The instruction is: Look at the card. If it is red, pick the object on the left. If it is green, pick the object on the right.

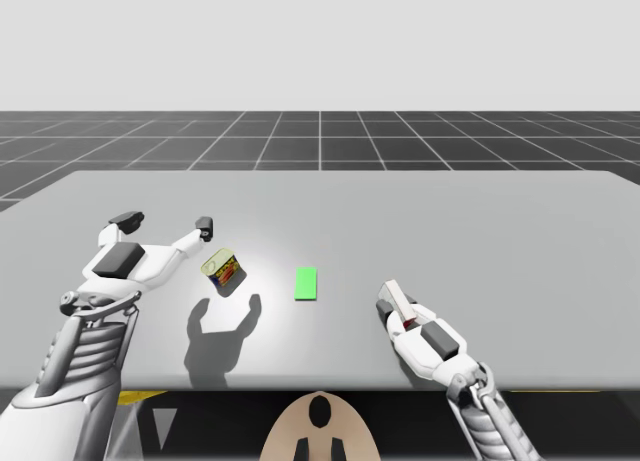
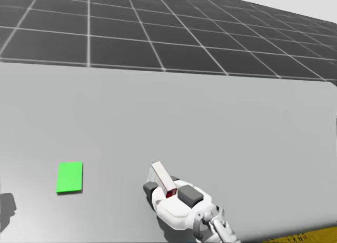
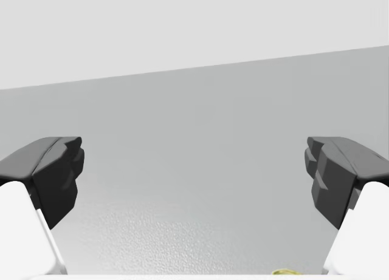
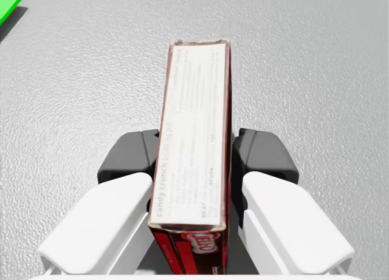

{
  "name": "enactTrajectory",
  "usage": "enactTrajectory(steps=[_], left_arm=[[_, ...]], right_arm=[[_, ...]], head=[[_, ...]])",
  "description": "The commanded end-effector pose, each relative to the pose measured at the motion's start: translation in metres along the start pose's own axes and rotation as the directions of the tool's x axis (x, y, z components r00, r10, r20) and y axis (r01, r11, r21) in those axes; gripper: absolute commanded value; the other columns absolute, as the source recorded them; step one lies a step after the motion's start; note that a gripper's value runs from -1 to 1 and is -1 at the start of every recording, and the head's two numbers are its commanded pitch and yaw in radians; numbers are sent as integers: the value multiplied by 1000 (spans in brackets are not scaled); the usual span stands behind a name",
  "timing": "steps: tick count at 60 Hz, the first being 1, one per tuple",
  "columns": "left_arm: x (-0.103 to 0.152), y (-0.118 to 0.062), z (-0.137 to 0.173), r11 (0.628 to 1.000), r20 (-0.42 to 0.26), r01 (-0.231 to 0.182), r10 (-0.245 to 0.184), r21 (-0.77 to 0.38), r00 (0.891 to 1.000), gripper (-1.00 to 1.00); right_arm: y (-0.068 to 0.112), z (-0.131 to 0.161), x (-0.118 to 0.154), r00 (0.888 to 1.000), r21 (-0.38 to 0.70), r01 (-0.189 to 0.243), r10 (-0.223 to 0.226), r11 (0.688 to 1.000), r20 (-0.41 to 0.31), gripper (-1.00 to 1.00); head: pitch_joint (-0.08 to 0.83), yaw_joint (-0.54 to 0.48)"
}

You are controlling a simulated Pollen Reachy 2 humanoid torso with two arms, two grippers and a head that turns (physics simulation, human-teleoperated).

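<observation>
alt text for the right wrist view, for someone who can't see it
My right claw is shut on a narrow red and white box, gripping it from both long sides. The grey table lies beneath, and a corner of the green card shows ahead of the claw, off to one side.

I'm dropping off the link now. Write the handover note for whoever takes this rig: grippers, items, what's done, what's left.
Left gripper: jaws open, empty, raised above the table beside the yellowish can.
Right gripper: jaws shut on the narrow white-and-dark-red box, low over the table.
Card: green, lying flat mid-table between can and box, so the right-hand object, the box, is the target.
Done: correct object gripped.
Left: lift the box clear; I cannot tell whether it is off the surface. Leave the can alone.
</observation>
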Motion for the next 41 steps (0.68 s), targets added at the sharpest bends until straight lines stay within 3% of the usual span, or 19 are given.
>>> enactTrajectory(steps=[1, 6, 12, 22, 32, 34, 37, 38, 41], left_arm=[[0, 0, 1, 1000, 0, -2, 2, 0, 1000, -1000], [2, -1, 2, 1000, 5, -8, 8, -2, 1000, -1000], [2, 0, 2, 1000, 8, -10, 10, -3, 1000, -1000], [2, 1, 3, 1000, 11, -10, 10, -2, 1000, -1000], [5, 3, 4, 1000, 14, -21, 21, 0, 1000, -1000], [6, 4, 5, 1000, 14, -24, 24, 0, 1000, -1000], [6, 5, 5, 1000, 13, -28, 28, 1, 1000, -1000], [7, 5, 5, 1000, 13, -32, 32, 1, 999, -1000], [7, 6, 5, 999, 13, -33, 33, 2, 999, -1000]], right_arm=[[1, 1, -7, 1000, 3, 19, -19, 1000, -22, 1000], [2, 2, -5, 1000, 4, 19, -19, 1000, -16, 1000], [4, 7, 3, 1000, 9, 21, -21, 1000, 2, 1000], [6, 32, 54, 991, 6, 12, -13, 1000, 136, 1000], [4, 62, 113, 957, -31, 22, -12, 999, 288, 1000], [4, 71, 129, 943, -47, 24, -7, 999, 332, 1000], [4, 77, 140, 930, -60, 22, 1, 998, 367, 1000], [4, 84, 151, 917, -69, 20, 9, 997, 399, 1000], [5, 91, 161, 903, -75, 18, 16, 997, 428, 1000]], head=[[401, -319], [331, -324], [320, -327], [310, -336], [289, -341], [286, -343], [284, -343], [281, -342], [277, -341]])
